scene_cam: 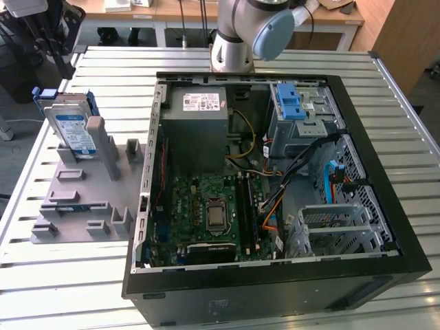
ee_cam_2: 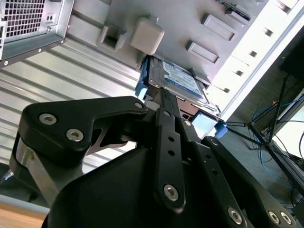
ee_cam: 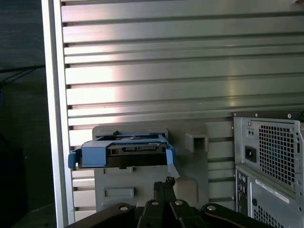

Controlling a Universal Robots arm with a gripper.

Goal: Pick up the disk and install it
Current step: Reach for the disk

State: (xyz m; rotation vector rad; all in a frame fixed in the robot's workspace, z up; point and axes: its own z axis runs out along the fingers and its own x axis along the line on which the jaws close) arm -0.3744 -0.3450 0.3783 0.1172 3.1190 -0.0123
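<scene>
One flat rectangular silver disk (scene_cam: pixel 75 130) in a blue carrier is standing on edge in a grey plastic fixture (scene_cam: pixel 75 199), beside the open black computer case (scene_cam: pixel 275 292) on the exterior view's left. One black gripper (ee_cam: pixel 164 183) is hovering apart from it, fingers closed together and empty.

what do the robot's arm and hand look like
The arm is a smooth silver-grey tube with rounded joints, one of them closed by a pale blue cap. In both wrist views the hand is matte black. It is built from flat, angular linkage plates pinned together with silver round-headed screws, and it narrows to slim black tips.
</scene>
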